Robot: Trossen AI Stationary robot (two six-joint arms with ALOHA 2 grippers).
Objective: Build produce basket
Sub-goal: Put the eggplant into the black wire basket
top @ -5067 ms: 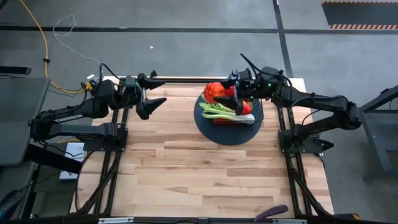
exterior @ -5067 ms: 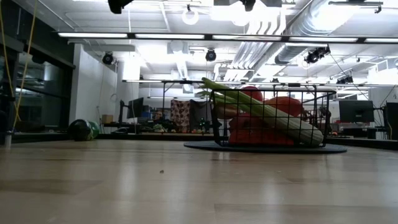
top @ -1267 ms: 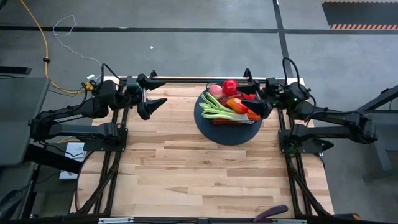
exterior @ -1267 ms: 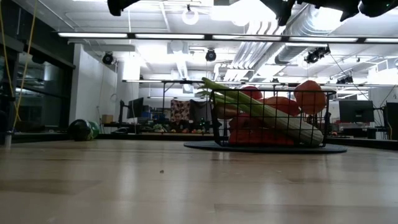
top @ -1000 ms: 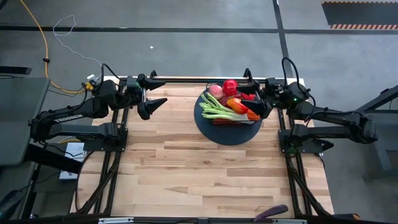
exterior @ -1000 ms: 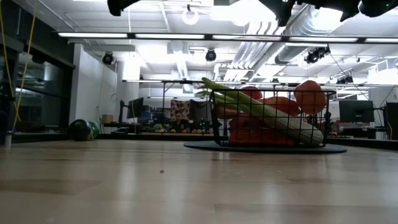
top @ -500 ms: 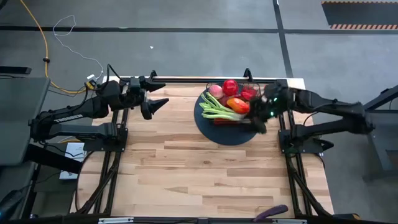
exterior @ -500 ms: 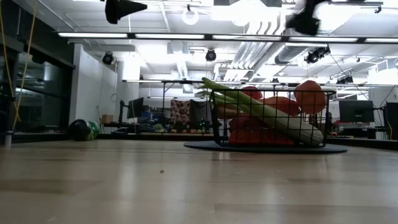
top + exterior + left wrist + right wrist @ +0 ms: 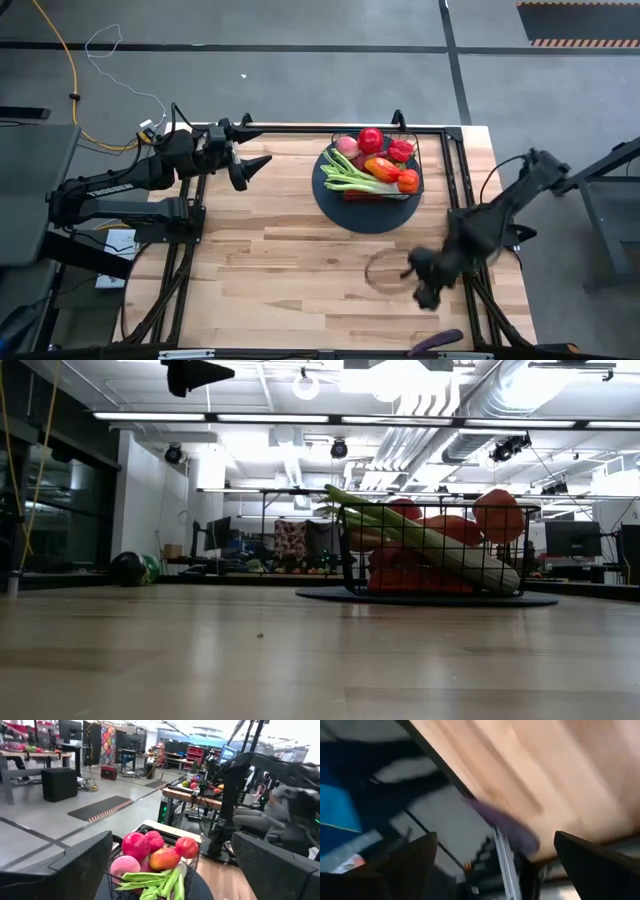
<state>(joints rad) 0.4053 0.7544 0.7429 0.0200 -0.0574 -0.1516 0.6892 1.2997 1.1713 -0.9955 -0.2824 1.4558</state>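
A black wire basket full of produce sits at the table's far edge, right of centre. The left gripper, fingers spread wide and empty, hovers far left. The right gripper, also wide and empty, hangs over the near right.

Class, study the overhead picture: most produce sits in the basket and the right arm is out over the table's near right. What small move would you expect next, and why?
Probably the right gripper continues toward the near table edge, where a dark purple piece, likely the eggplant, lies outside the basket. The right wrist view shows the purple piece ahead between open fingers. The left gripper waits at the far left.
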